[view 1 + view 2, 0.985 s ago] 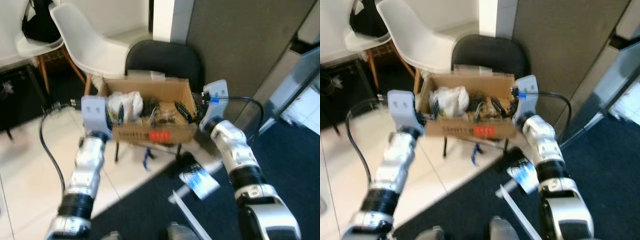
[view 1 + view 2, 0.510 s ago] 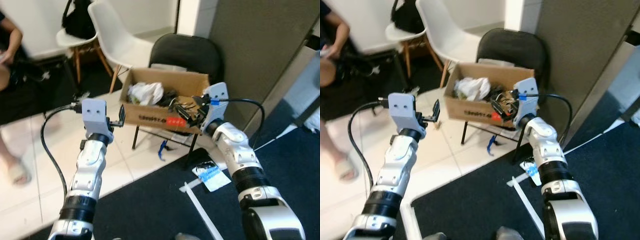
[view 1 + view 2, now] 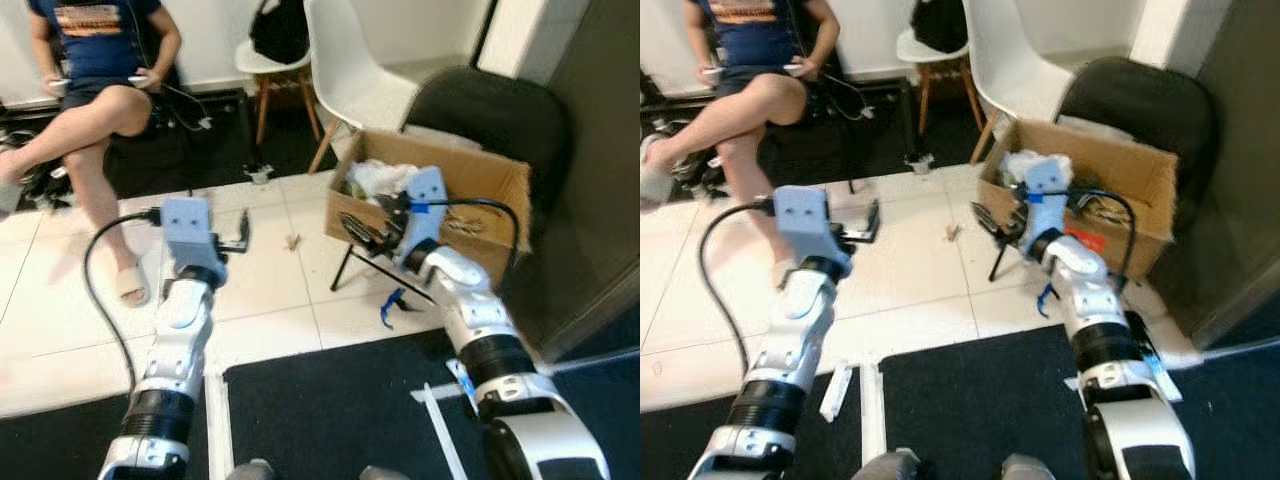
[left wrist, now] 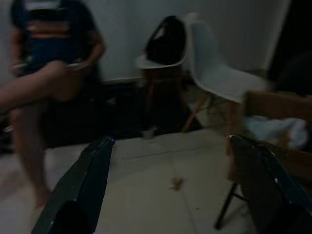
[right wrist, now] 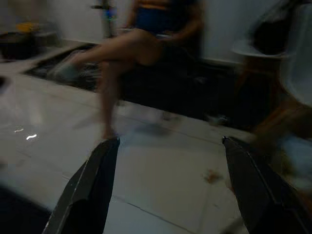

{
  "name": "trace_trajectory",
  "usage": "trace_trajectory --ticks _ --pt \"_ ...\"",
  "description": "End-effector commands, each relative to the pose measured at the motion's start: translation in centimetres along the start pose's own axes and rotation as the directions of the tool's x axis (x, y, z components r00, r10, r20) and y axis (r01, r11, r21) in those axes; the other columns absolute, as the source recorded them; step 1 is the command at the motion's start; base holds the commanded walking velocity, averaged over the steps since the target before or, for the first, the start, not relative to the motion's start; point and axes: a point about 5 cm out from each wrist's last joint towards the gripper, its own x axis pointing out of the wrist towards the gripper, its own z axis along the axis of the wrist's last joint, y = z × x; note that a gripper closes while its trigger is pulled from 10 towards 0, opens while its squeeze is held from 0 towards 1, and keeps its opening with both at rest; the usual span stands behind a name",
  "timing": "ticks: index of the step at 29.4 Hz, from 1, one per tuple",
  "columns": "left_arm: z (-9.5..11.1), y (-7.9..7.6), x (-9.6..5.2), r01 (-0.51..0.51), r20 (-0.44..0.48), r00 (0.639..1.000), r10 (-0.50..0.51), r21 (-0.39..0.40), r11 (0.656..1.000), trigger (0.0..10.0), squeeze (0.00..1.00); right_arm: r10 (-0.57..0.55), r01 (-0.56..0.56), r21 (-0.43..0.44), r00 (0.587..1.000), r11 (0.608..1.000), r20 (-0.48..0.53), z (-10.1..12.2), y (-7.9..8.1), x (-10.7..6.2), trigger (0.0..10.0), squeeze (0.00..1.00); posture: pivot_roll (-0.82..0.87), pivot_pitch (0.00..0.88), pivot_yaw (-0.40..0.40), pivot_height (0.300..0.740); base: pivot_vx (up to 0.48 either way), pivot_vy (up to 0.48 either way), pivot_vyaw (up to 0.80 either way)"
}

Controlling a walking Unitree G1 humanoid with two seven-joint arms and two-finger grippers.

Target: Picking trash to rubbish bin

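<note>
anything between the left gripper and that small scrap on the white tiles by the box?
Nothing visible. The left gripper hangs open over bare white tile, and the small scrap lies just beyond it on the floor, short of the chair legs under the cardboard box. The right gripper is off beside the box.

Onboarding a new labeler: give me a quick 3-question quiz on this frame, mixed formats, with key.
1. True or false: the cardboard box rests on the black chair.
2. Multiple choice: what lies in the box's left end? A) white crumpled trash B) a glass bottle C) a shoe
3. Short answer: are the left claw and right claw open or shut, and do they hold anything?

Key: 1. True. 2. A. 3. Both open, nothing between the fingers; tiled floor shows through each gap.
</note>
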Motion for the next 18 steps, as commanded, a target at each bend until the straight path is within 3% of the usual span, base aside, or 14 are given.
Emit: trace_trajectory --ticks 1,18 --pt "-0.48 -0.13 -0.2 0.012 -0.015 1.0 -0.012 -0.006 1.0 10.0 0.0 0.001 -0.001 -0.003 1.0 1.0 -0.009 -0.33 -0.02 -0.18 10.0 0.0 -0.04 0.0 -0.023 0.74 0.0 0.0 0.79" --pt "-0.6 -0.08 -0.16 0.025 -0.017 1.0 -0.025 -0.013 1.0 10.0 0.0 0.016 -0.016 0.002 1.0 1.0 -0.009 -0.42 0.13 -0.16 10.0 0.0 -0.04 0.0 -0.021 0.74 0.0 0.0 0.79"
